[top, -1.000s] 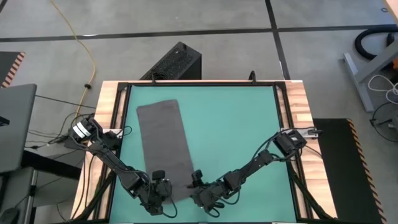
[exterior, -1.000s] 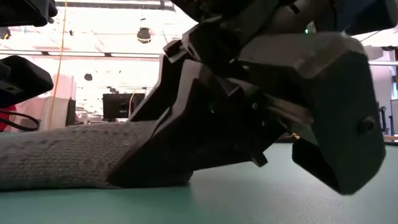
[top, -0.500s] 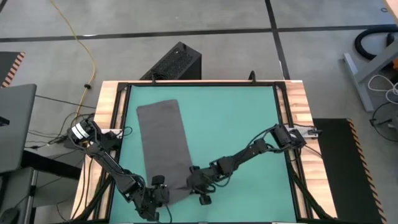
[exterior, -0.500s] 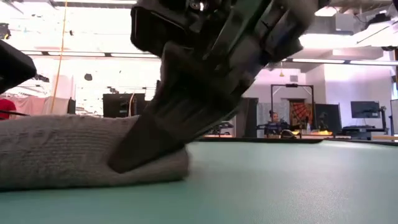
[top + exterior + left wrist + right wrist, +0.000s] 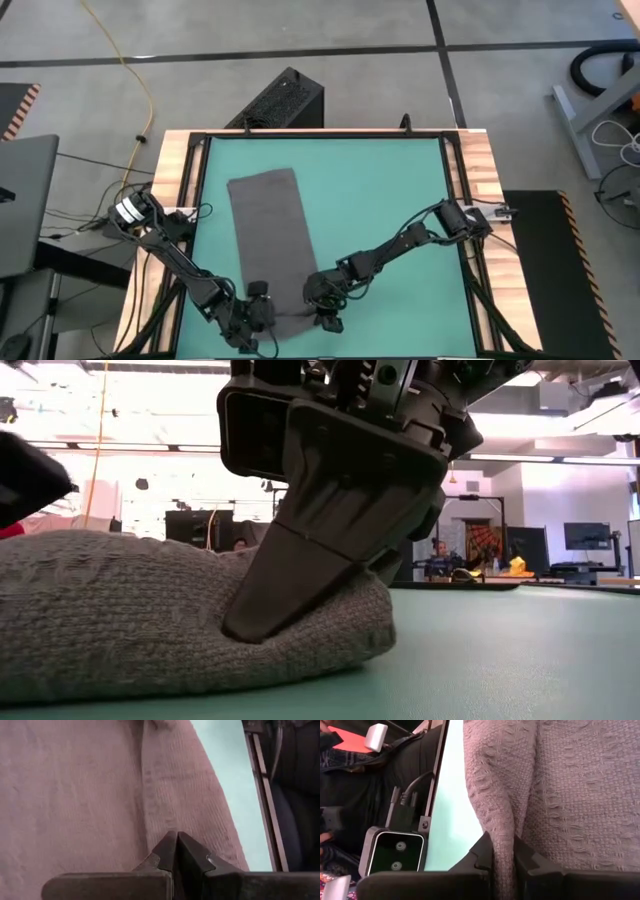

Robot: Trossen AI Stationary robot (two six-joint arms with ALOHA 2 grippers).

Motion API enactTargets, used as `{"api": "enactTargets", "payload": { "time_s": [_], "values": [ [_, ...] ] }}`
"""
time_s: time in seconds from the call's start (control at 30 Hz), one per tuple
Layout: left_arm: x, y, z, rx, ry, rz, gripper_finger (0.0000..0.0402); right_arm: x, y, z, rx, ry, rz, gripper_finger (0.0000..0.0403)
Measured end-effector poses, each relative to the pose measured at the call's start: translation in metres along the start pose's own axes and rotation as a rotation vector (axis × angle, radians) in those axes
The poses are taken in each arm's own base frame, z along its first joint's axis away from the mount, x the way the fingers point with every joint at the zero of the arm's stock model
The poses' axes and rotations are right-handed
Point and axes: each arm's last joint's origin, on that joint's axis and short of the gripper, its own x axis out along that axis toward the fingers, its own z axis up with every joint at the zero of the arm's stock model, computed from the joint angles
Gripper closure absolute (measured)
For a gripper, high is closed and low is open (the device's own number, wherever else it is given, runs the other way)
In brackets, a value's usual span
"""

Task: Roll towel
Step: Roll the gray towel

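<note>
Towel point(image 5: 268, 240), dark grey, lying lengthwise on the green table point(image 5: 380, 200), its near end bunched up between my two grippers. Right gripper point(image 5: 503, 851): my fingers point(image 5: 482, 852) pinch a raised fold of the cloth, one finger on each side of the ridge; in the low view the same gripper point(image 5: 300, 575) presses down into the thick folded edge. Left gripper point(image 5: 176, 846): my fingers pressed together tip to tip, resting on the cloth, which spreads out ahead of them; whether any fabric is caught between them I cannot tell. From above, left gripper point(image 5: 258, 305) and right gripper point(image 5: 318, 298) sit at the towel's near corners.
</note>
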Motion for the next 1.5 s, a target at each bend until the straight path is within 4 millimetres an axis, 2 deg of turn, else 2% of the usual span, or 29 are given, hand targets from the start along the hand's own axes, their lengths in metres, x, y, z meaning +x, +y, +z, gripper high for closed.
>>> {"api": "enactTargets", "payload": {
  "time_s": [0.2, 0.37, 0.57, 0.83, 0.9, 1.0, 1.1, 1.23, 1.37, 1.5],
  "values": [
    [0.001, 0.006, -0.017, -0.059, 0.026, 0.018, 0.0398, -0.002, -0.004, 0.003, -0.001, -0.010, -0.008, 0.0350],
    [0.004, 0.014, -0.028, -0.097, 0.006, -0.002, 0.0398, -0.013, -0.005, 0.009, -0.051, -0.021, -0.016, 0.0335],
    [0.005, 0.019, -0.033, -0.113, -0.016, -0.025, 0.0401, -0.034, 0.002, 0.016, -0.065, -0.016, -0.035, 0.0295],
    [0.005, 0.019, -0.033, -0.106, -0.020, -0.017, 0.0401, -0.052, 0.008, 0.010, -0.083, 0.090, -0.089, 0.0227],
    [0.005, 0.019, -0.033, -0.106, -0.021, -0.014, 0.0401, -0.060, 0.014, 0.008, -0.106, 0.098, -0.142, 0.0213],
    [0.005, 0.020, -0.033, -0.105, -0.021, -0.006, 0.0402, -0.067, 0.038, 0.006, -0.255, 0.007, -0.294, 0.0205],
    [0.005, 0.020, -0.033, -0.102, -0.030, 0.004, 0.0401, -0.060, 0.073, -0.005, -0.470, -0.102, -0.436, 0.0206],
    [0.005, 0.021, -0.032, -0.102, -0.029, 0.007, 0.0401, -0.029, 0.105, -0.030, -0.754, -0.164, -0.518, 0.0206],
    [0.006, 0.021, -0.032, -0.113, -0.028, 0.007, 0.0401, -0.006, 0.111, -0.048, -0.884, -0.201, -0.646, 0.0201],
    [0.006, 0.021, -0.032, -0.127, -0.027, 0.005, 0.0401, -0.003, 0.105, -0.053, -0.877, -0.172, -0.781, 0.0187]
  ]
}}
